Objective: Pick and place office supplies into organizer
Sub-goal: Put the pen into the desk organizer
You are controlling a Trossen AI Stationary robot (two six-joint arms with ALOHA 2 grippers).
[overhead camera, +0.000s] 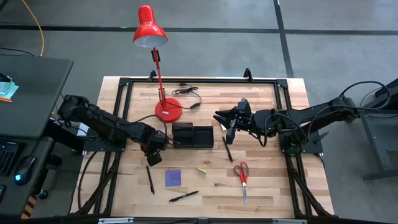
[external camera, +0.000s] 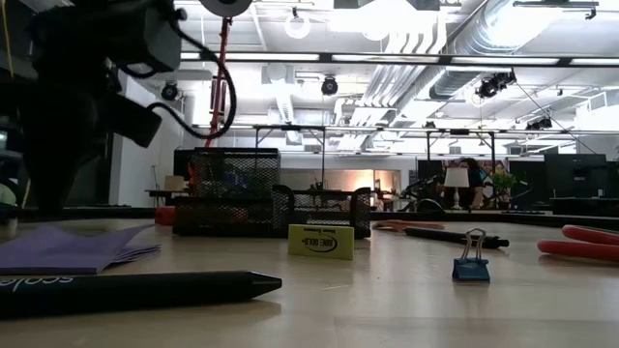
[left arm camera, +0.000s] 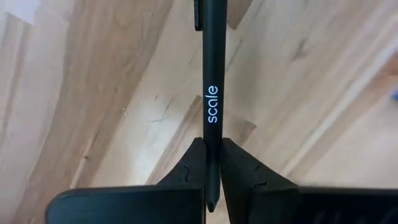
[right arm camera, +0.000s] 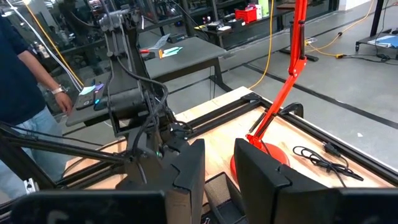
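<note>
The black pen point(left arm camera: 210, 93) printed "scale" is held just above the wooden tabletop point(overhead camera: 273, 186), and the left gripper point(left arm camera: 210, 158) has its jaws closed on the pen's lower end. In the high view this gripper point(overhead camera: 153, 155) sits just left of the black mesh organizer point(overhead camera: 193, 135), which stands near the middle of the tabletop beside the red desk lamp's base point(overhead camera: 168, 110). Another pen point(overhead camera: 183, 196) lies near the front edge, right of a purple note pad point(overhead camera: 173, 178). Red-handled scissors point(overhead camera: 242, 176) lie farther right, and a pen point(overhead camera: 227, 149) rests just right of the organizer. A yellow eraser point(external camera: 320, 242) and blue binder clip point(external camera: 470, 261) show in the low view. The right gripper point(overhead camera: 231, 120) hovers right of the organizer, jaws open
</note>
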